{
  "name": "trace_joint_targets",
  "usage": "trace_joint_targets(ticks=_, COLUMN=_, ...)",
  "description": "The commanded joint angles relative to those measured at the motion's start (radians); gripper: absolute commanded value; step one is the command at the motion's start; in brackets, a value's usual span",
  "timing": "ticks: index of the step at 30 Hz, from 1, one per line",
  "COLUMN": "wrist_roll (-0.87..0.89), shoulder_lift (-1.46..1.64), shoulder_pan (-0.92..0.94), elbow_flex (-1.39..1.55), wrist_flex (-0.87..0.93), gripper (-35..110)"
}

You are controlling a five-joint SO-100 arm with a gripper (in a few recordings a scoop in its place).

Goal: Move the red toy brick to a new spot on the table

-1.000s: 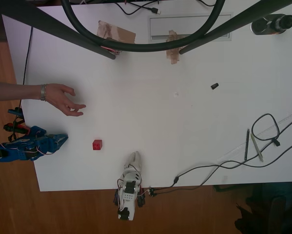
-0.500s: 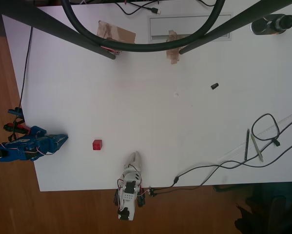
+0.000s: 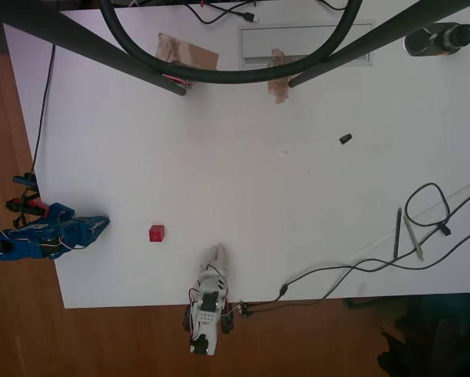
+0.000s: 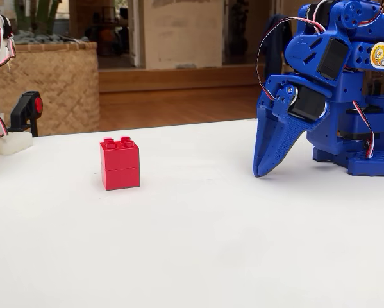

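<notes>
While the blue arm sits folded at the left edge of the table (image 3: 219, 133) in the overhead view, you can see its gripper (image 4: 263, 168) pointing down with the tip near the white surface in the fixed view. The two fingers look pressed together there, with nothing between them. The red toy brick (image 3: 156, 232) stands alone on the table, near the bottom edge in the overhead view and well apart from the gripper (image 3: 100, 224). In the fixed view the brick (image 4: 120, 164) is upright, studs on top. A white arm (image 3: 209, 294) rests at the bottom edge, just beside the brick's area.
</notes>
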Motion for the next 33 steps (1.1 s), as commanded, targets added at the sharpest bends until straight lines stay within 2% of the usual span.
trace_joint_targets(ticks=1, wrist_roll=0.046, shoulder_lift=0.032, shoulder_pan=-0.003, elbow_flex=0.032, wrist_flex=-0.011, gripper=0)
trace_joint_targets(ticks=33, wrist_roll=0.081, shoulder_lift=0.032, shoulder_pan=0.006, elbow_flex=0.032, wrist_flex=-0.015, gripper=0)
